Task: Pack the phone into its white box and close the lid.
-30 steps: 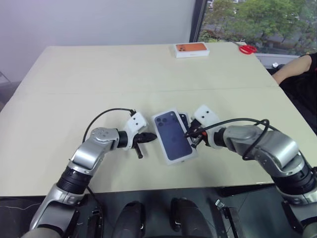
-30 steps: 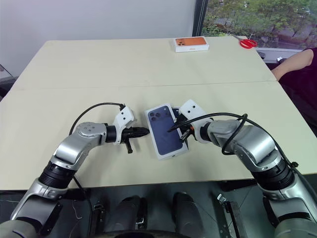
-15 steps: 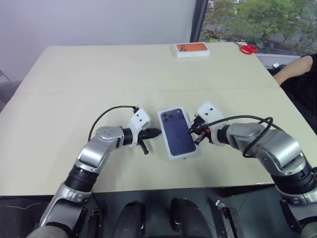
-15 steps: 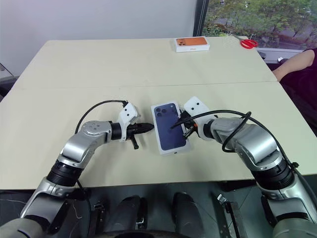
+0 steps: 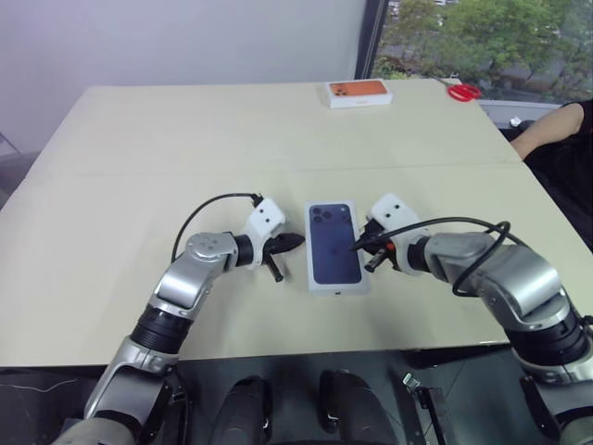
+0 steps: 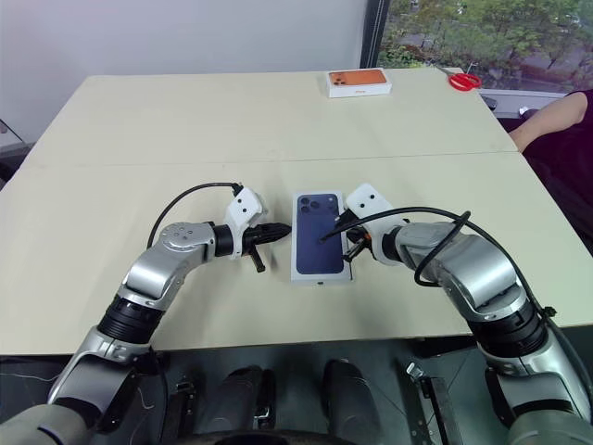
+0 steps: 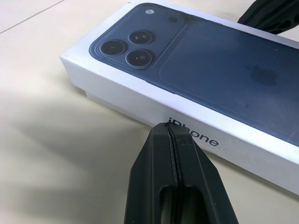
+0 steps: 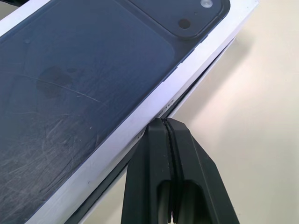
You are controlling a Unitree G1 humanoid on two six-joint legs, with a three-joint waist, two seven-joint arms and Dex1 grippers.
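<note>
Beige table [image 5: 139, 148] carries the closed white box [image 7: 117, 91], its lid [image 5: 335, 243] printed with a dark phone picture, lying flat between both arms. Left gripper [image 7: 169, 128], fingers pressed together, points level at the box's side wall; right gripper [image 8: 164, 122], likewise closed, angles down against the opposite long edge.

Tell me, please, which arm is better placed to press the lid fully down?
Right, probably: the right pincer, shut, sits at the edge of the lid where a dark gap shows beneath, while the left pincer faces a side that looks seated.
</note>
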